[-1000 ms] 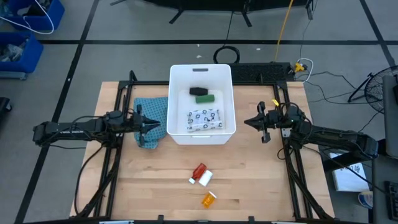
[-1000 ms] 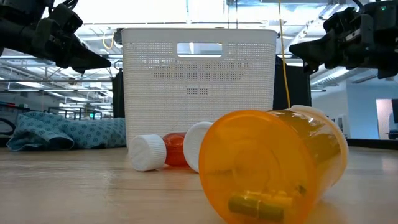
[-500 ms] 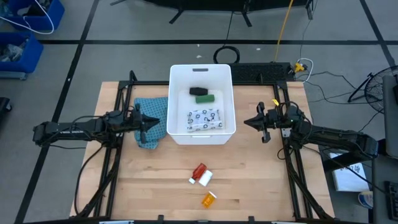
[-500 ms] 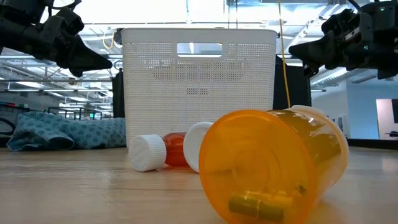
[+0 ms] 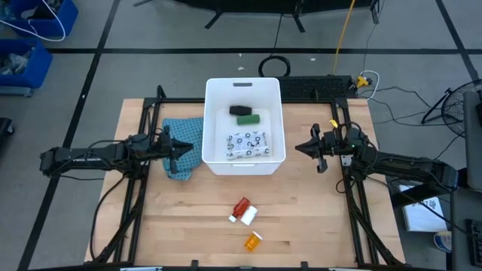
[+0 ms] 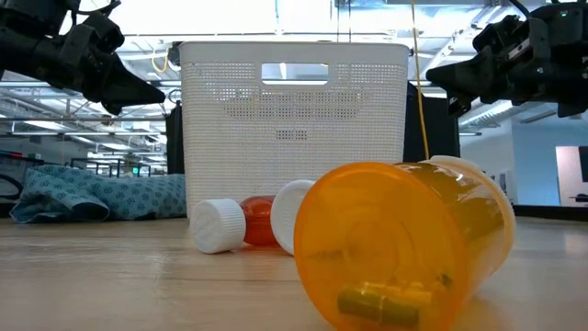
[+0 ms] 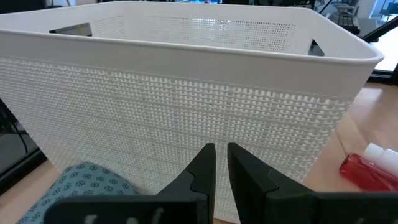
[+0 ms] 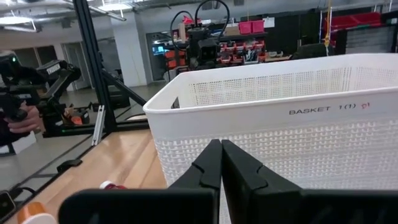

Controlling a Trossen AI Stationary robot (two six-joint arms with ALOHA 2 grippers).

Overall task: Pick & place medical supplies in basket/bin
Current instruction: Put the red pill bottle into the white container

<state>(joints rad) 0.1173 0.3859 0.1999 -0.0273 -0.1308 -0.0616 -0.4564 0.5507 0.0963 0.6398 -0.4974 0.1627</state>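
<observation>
Nothing has moved: both arms hover beside the basket (image 5: 244, 162), left hand (image 5: 187, 153) fingers slightly apart and right hand (image 5: 303, 148) fingers together

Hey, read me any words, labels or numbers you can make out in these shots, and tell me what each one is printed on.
"BASKET 1(1)", followed by a small red mark too blurred to read: on the outer wall of the white basket, in the right wrist view.
White packet inside the basket: dark dots only, no readable text.
Orange vial, red tube and white bottle: no readable label.
</observation>
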